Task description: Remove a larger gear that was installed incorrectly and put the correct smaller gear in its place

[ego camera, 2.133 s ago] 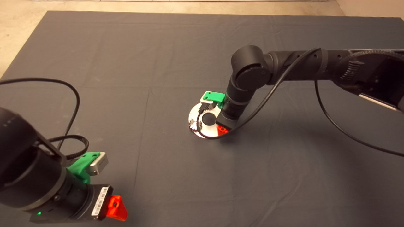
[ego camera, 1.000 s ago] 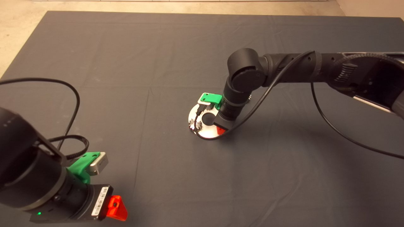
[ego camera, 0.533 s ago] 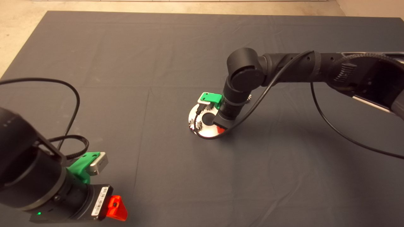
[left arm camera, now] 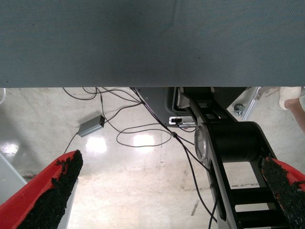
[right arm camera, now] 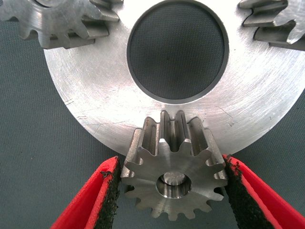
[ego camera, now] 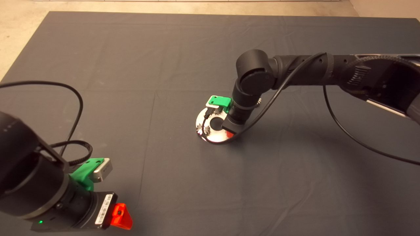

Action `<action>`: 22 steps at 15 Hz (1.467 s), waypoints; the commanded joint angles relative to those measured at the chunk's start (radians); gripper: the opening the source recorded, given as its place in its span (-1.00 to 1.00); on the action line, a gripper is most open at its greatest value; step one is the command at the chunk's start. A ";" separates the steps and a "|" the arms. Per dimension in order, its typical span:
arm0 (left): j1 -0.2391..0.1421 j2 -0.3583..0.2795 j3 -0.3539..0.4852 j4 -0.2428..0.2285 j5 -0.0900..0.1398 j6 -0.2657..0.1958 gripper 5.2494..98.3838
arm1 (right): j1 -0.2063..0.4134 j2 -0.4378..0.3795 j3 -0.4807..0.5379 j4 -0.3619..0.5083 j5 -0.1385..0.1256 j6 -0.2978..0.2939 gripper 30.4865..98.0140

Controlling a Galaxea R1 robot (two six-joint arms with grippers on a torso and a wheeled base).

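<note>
- Right tool (right arm camera: 170,164) down at 4 o'clock on the silver disc (right arm camera: 86,95), pads pressed against both sides of the larger gear (right arm camera: 174,183).
- Larger gear seated on a peg at the disc's rim, just beside its round hole.
- Left tool (left arm camera: 169,188) parked at 7 o'clock of the counter, fingers wide apart, holding nothing.

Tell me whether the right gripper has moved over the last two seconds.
Yes. In the head view the right gripper and its wrist shifted slightly toward the mat's far-left side relative to the round metal plate, whose position is unchanged; lately it has hardly moved.
</note>
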 commanded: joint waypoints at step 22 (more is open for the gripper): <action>-0.012 -0.004 0.017 0.001 0.004 0.002 0.98 | 0.025 -0.053 0.098 -0.019 -0.127 -0.003 -0.39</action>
